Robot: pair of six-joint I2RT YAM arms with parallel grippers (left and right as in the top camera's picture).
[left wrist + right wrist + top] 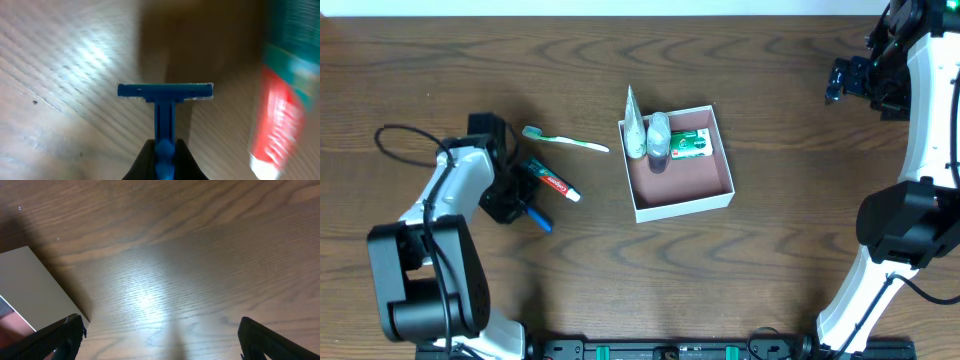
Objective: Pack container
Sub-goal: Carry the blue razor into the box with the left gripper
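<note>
Left wrist view: the left gripper (165, 152) has its jaws drawn together on the thin handle of a blue razor (165, 107). The razor's head lies crosswise ahead of the fingers, low over the wooden table (60, 75); whether it touches the wood cannot be told. A red, white and green toothpaste tube (280, 115), blurred, lies just beside the razor.

From overhead, this group sits well to the left of the container (685, 185). A green toothbrush (565, 141) lies beyond the toothpaste. The right gripper (160, 335) hangs with its fingers wide apart and nothing in them, well off to the container's right and beyond it.

The hold is on a narrow handle, so the razor could swivel or slip out on the way across. Carried low, its wide head could catch the container's left wall and shove the box. The toothpaste is close enough to be nudged as the razor rises.

The container is a shallow square box with thin white walls and a reddish-brown floor, set slightly askew. Along its far side stand a white tube (635, 125), a small clear bottle (659, 135) and a green-and-white carton (692, 145). Its near half is bare.
</note>
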